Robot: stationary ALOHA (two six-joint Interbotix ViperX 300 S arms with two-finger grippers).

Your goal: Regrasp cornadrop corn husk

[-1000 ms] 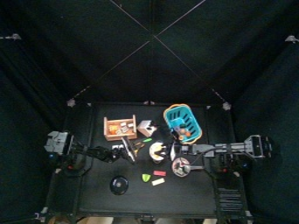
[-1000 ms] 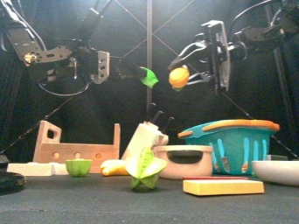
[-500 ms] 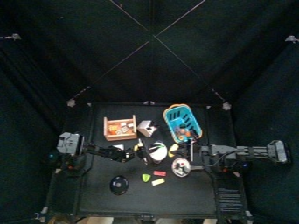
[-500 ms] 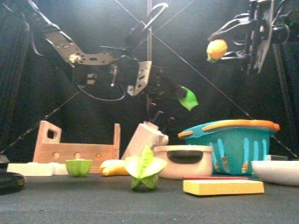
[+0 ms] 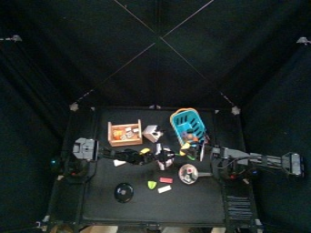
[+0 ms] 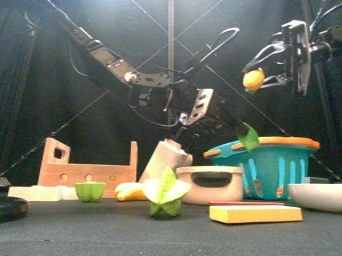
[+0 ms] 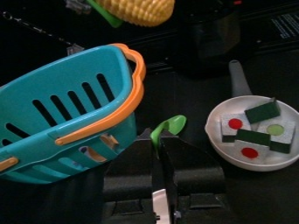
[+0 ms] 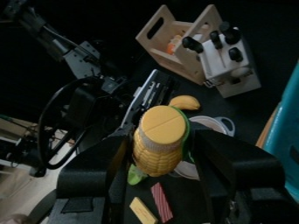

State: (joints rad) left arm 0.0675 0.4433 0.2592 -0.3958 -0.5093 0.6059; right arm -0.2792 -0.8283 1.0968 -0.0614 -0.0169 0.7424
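L claw (image 7: 163,145): jaws look pinched together on the base of the corn husk (image 7: 170,128), so I read it as grasping the husk. The husk shows as a small green leaf, not pale, at lower centre of the L wrist frame. Its long axis runs roughly in line w/ the jaws, and the tip curls toward upper right. In that frame it sits just off the turquoise basket (image 7: 65,92), near the orange rim and outside the wall. The white bowl (image 7: 219,131) w/ green/red bits is on its other side.

Front view: the husk (image 6: 249,135) is right of centre, overlapping the basket (image 6: 267,165) rim and handle. The L arm reaches in from upper left, slanting down across the middle, wrist tilted toward the basket.

R claw (image 8: 163,166) is clenched on the corn (image 8: 162,138). The cob stands along the jaws, yellow end toward the wrist camera. Front view: the corn (image 6: 253,78) is upper right, high above the basket, w/ the R arm raised and well clear of the table.

Judgement: the L claw is the one on the husk, and the drop turns on whether the leaf is over or beside the basket. Can't tell which from the top view, too small.
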